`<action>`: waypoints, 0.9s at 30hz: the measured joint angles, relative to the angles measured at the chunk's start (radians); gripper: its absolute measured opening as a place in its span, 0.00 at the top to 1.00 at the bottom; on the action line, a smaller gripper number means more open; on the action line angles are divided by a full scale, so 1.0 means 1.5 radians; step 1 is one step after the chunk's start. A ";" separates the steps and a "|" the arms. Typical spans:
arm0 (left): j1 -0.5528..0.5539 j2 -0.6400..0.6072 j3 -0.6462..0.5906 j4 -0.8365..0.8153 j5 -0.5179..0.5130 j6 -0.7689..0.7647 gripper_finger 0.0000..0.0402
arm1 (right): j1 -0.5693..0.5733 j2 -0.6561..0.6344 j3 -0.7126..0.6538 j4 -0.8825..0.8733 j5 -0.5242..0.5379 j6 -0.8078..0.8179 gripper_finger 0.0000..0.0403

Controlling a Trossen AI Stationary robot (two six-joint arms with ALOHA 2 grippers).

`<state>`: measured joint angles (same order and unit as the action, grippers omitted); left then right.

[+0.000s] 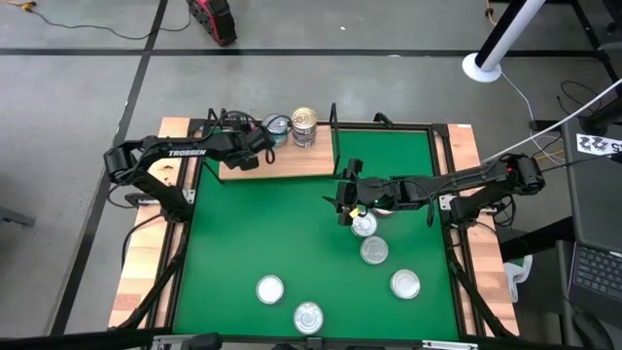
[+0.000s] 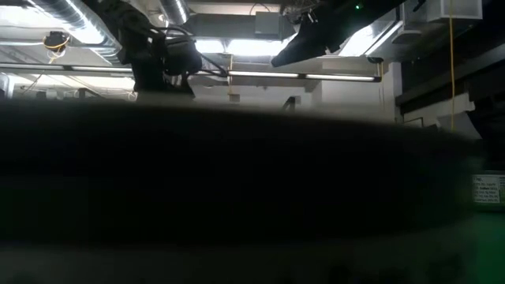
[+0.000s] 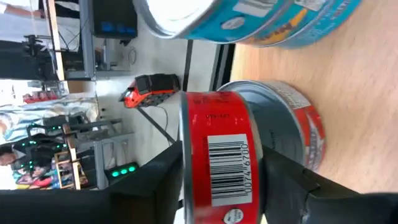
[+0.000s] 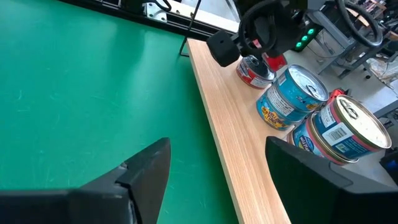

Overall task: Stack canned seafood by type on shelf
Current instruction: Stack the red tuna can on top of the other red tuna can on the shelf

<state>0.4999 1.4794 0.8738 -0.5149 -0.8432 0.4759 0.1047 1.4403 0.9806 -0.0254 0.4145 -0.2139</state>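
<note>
Tin (image 3: 217, 155), red label, pinched in my L claw (image 3: 221, 177) above shelf's (image 1: 292, 163) left end, w/ another red tin (image 3: 298, 127) under it. Rigid, light, prob. slick sides; grip across height. R claw (image 4: 217, 168) spread, empty, over mat (image 1: 272, 233).

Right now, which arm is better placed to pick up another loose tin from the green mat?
The right arm. Its open, empty claw hovers beside the nearest loose tin on the mat. The left claw is over the shelf, shut on a red tin.
</note>
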 joint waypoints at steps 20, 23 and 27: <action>-0.006 0.001 0.000 0.002 0.080 -0.007 0.34 | 0.000 0.000 0.000 -0.001 0.000 0.000 0.35; -0.011 0.001 0.000 0.002 0.082 -0.005 0.34 | 0.000 0.000 0.000 -0.001 0.000 0.000 0.35; -0.016 0.001 0.000 0.002 0.082 -0.011 0.34 | 0.000 0.000 0.000 -0.002 0.000 0.000 0.35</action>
<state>0.4763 1.4807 0.8742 -0.5123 -0.7195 0.4590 0.1043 1.4406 0.9806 -0.0277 0.4145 -0.2138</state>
